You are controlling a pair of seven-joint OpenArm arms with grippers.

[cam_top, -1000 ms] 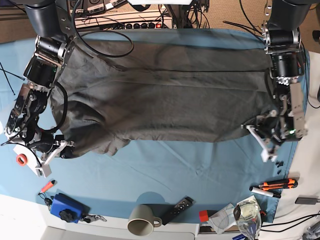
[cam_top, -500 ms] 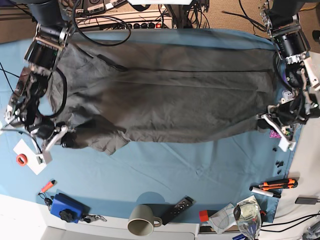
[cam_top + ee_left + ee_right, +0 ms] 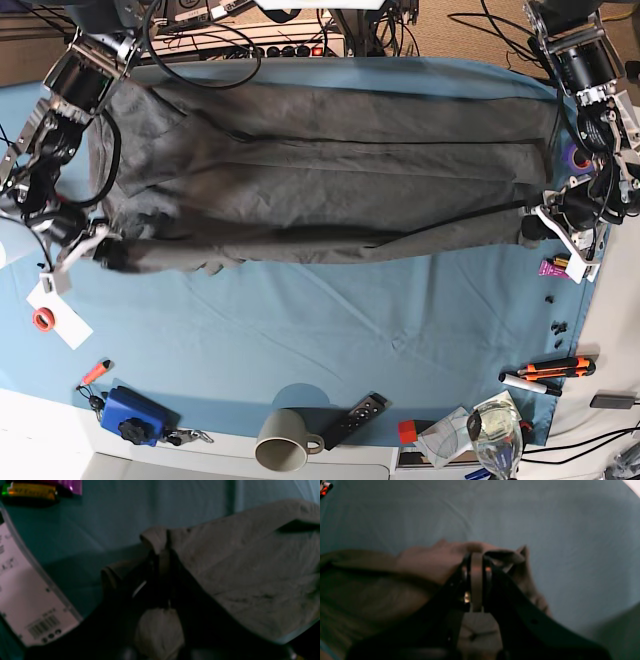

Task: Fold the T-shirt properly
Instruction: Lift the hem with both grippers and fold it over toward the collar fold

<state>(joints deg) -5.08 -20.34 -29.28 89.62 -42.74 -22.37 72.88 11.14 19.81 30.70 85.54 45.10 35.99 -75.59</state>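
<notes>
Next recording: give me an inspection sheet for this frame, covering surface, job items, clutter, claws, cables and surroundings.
Surface: blue tablecloth, wrinkled.
Job's things: grey T-shirt stretched between both arms, folded lengthwise.
Clutter: mug, remote, blue box, markers, glass along the near edge.
Grippers: left claw shut on T-shirt edge; right claw shut on T-shirt edge.
Cables: black cable looping over the far edge.
Surroundings: power strip behind the table.

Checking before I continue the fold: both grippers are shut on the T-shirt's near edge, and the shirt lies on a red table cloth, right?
Not quite: the table cloth is blue, not red, as the base view shows. The rest holds: the left gripper and the right gripper are each shut on the near edge of the T-shirt.
</notes>
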